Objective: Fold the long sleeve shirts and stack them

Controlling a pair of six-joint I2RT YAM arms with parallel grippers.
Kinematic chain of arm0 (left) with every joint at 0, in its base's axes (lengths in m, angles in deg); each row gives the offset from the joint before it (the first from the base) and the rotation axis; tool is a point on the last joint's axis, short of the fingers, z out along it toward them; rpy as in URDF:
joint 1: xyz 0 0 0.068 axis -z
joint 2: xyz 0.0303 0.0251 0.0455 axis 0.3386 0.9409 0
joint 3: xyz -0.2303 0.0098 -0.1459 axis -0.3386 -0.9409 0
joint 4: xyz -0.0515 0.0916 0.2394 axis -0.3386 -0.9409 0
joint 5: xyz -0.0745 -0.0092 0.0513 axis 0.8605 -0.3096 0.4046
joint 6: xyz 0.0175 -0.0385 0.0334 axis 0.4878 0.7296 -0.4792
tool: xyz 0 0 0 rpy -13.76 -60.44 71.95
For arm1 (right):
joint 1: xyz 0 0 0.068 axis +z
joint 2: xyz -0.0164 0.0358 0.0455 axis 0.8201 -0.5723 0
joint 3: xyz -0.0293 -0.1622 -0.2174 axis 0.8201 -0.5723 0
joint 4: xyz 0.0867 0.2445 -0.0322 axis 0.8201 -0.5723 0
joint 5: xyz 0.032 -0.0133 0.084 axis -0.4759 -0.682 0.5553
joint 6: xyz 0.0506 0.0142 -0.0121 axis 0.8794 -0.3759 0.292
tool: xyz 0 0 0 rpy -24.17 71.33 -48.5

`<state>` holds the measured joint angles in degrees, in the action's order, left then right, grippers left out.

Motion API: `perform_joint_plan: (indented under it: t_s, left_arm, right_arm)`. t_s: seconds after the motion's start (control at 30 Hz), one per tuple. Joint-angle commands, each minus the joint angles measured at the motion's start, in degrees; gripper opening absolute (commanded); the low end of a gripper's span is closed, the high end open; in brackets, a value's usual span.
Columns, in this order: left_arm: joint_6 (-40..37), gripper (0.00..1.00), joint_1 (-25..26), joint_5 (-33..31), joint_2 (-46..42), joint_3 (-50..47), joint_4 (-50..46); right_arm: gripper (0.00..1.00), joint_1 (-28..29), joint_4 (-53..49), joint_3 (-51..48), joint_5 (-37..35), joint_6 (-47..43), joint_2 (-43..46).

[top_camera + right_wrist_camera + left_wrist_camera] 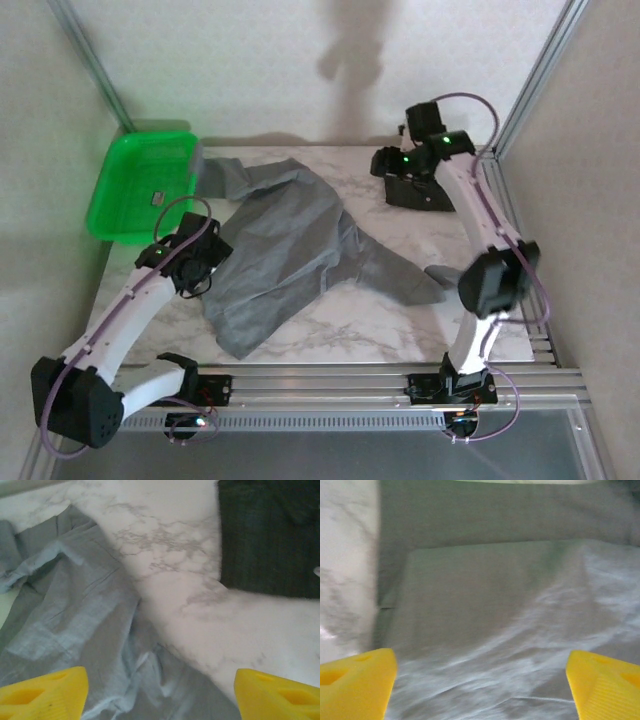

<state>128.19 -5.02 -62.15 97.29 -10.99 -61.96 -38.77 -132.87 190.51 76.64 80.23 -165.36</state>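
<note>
Left gripper (480, 690) over grey shirt (290, 250), right gripper (160, 695) beside it, both spread, empty. Pinch edge low, fold sleeve inward.

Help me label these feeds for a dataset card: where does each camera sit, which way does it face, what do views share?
Top external: above and behind the bases, looking down on table, grey shirt, charcoal shirt, green tray; left arm, right arm show.
Left wrist: on the left arm, close above the grey shirt; open left pincer shows.
Right wrist: on the right arm, facing both shirts across bare table; open right pincer shows.
Shared: all three see the grey shirt.
</note>
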Motion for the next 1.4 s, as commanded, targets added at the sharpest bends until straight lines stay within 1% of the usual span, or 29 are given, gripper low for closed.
perform_joint_plan:
  t_s: [0.0, 0.03, 0.07, 0.17, 0.2, 0.23, 0.3, 0.33, 0.43, 0.47, 0.5, 0.57, 0.6, 0.7, 0.73, 0.8, 0.87, 0.9, 1.0, 1.07, 1.13, 1.23, 1.27, 1.33, 1.37]
  left_arm:
    - [-0.8, 0.66, 2.6, 5.4, 4.5, 0.0, 11.8]
    - [-0.6, 0.6, 3.1, 6.4, 6.1, -0.6, 13.7]
    - [-0.1, 0.57, 4.1, 6.6, 7.8, -1.0, 15.3]
    - [2.3, 0.42, 5.8, 7.3, 11.4, -3.7, 20.3]
    - [3.4, 0.36, 6.0, 7.6, 12.1, -5.3, 22.1]
    - [4.2, 0.33, 6.1, 7.7, 12.7, -6.6, 23.0]
    - [5.2, 0.3, 6.7, 7.0, 13.2, -8.6, 23.9]
    - [5.4, 0.29, 6.7, 6.8, 13.0, -9.3, 24.3]
    - [5.1, 0.25, 6.7, 6.7, 12.9, -11.4, 25.0]
    - [5.0, 0.23, 6.7, 7.1, 13.3, -12.2, 25.4]
    - [4.9, 0.2, 6.7, 7.3, 13.6, -13.1, 25.7]
    - [4.8, 0.17, 6.8, 7.5, 13.7, -14.5, 26.5]
    - [4.7, 0.17, 6.8, 7.4, 13.8, -15.0, 26.8]
    - [3.8, 0.17, 6.8, 7.7, 14.5, -15.7, 27.1]
    - [3.6, 0.17, 6.8, 7.9, 14.8, -16.0, 27.3]
    - [3.7, 0.17, 6.8, 8.4, 14.8, -16.9, 28.3]
    - [3.8, 0.17, 6.8, 8.5, 14.5, -17.5, 28.7]
    - [3.6, 0.17, 6.8, 8.4, 14.4, -17.5, 28.8]
    - [2.6, 0.17, 6.8, 8.1, 14.7, -17.3, 28.2]
    - [2.3, 0.17, 6.7, 8.5, 15.2, -17.3, 28.4]
    - [2.8, 0.18, 6.6, 9.0, 15.5, -17.4, 28.9]
    - [5.3, 0.2, 5.2, 10.3, 13.8, -18.7, 29.6]
    - [6.8, 0.21, 4.3, 10.8, 12.2, -19.7, 29.7]
    - [9.3, 0.25, 2.7, 10.4, 8.1, -21.3, 28.4]
    - [10.4, 0.25, 1.8, 10.0, 5.5, -22.3, 27.6]
  right_arm:
    - [0.7, 0.1, -2.7, 10.2, 10.2, -4.3, -15.1]
    - [0.68, 0.4, -2.8, 13.9, 11.0, -3.9, -19.5]
    - [0.67, 0.8, -2.7, 17.7, 11.7, -3.7, -23.8]
    - [0.66, 2.1, -4.8, 30.2, 14.3, -3.0, -34.7]
    - [0.65, 2.5, -6.1, 33.3, 14.7, -2.5, -37.6]
    - [0.65, 3.0, -6.3, 34.5, 15.2, -2.2, -39.4]
    - [0.65, 4.4, -4.9, 33.2, 16.2, -1.9, -41.0]
    - [0.65, 5.0, -4.0, 31.7, 15.6, -1.9, -41.0]
    - [0.65, 6.5, 1.6, 24.7, 16.1, -0.1, -39.8]
    - [0.62, 7.0, 3.0, 23.1, 16.4, 0.4, -39.7]
    - [0.55, 7.5, 4.4, 22.0, 16.8, 0.7, -39.5]
    - [0.36, 8.5, 5.0, 21.7, 16.9, 0.9, -39.3]
    - [0.3, 8.8, 5.5, 21.7, 17.4, 0.8, -38.8]
    - [0.23, 10.1, 10.1, 18.5, 21.2, 1.0, -34.1]
    - [0.21, 10.9, 10.0, 18.2, 22.3, 0.2, -32.8]
    - [0.13, 12.2, 6.3, 19.4, 21.9, -2.0, -32.0]
    - [0.05, 13.3, 5.9, 17.1, 22.8, -2.1, -30.4]
    - [0.0, 13.9, 6.8, 15.1, 21.9, -2.1, -28.8]
    - [0.0, 15.7, 12.6, 6.5, 19.4, -1.1, -21.1]
    - [0.0, 17.3, 12.9, 3.9, 17.1, -1.9, -16.9]
    - [0.0, 19.8, 11.3, 2.3, 15.1, -4.5, -13.6]
    - [0.0, 25.9, 7.2, -1.1, 10.0, -9.6, -10.2]
    - [0.0, 28.8, 6.2, -2.6, 8.5, -10.3, -9.7]
    - [0.0, 33.3, 5.5, -5.6, 6.0, -9.8, -9.4]
    - [0.0, 35.4, 6.0, -7.4, 4.8, -9.2, -9.4]
